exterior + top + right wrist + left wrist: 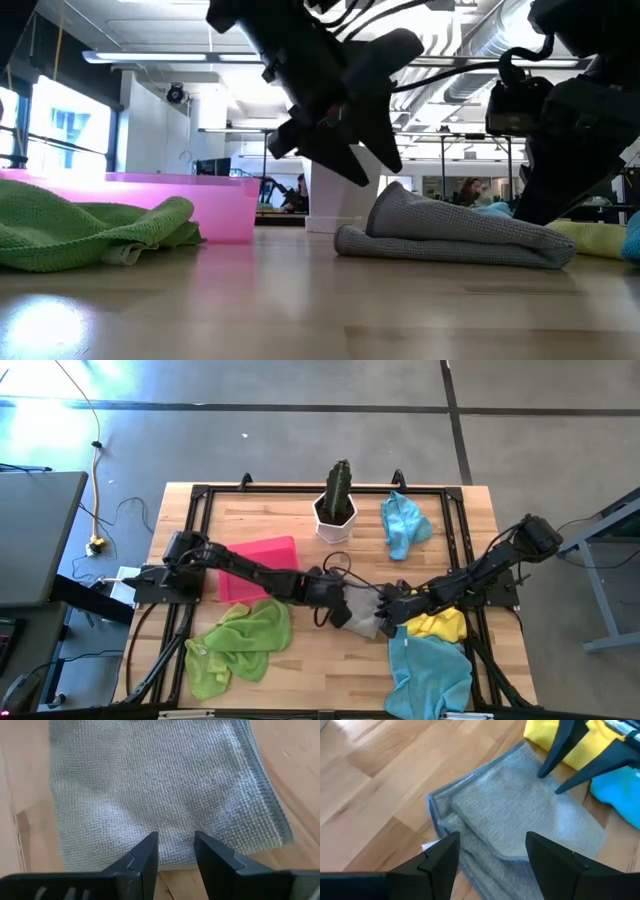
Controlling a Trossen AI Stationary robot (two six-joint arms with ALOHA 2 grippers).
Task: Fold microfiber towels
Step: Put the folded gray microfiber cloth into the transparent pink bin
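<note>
A: Where is the grey towel (362,612) being worked, and by what?

B: It is lying at lower centre of the high view, partly folded, with an upper layer doubled over a lower one. The left gripper (492,852) is being held just above its near edge with the jaws partly open and nothing gripped. The right gripper (176,851) is being held low over the opposite edge, its fingers parted by a narrow gap; nothing is seen pinched between them.

A: What is being risked from here?

B: The fold is judged to be unfinished, and the layers are not being pinned down. If the left jaws are closed too shallowly, only the top layer may be caught, and the fold could be dragged open. If they are driven too deep, the wooden table (300,680) may be struck.

A: Is anything nearby being endangered?

B: The yellow towel (438,625) and the large light blue towel (430,670) are lying touching or just beside the grey one, at lower right of the high view. One of them could be snagged by the right fingers and pulled along. The two grippers are also being kept very close together, so contact between them is being risked. The lime green towels (238,645), the pink tray (258,565) and the potted cactus (337,500) are lying well clear.
</note>
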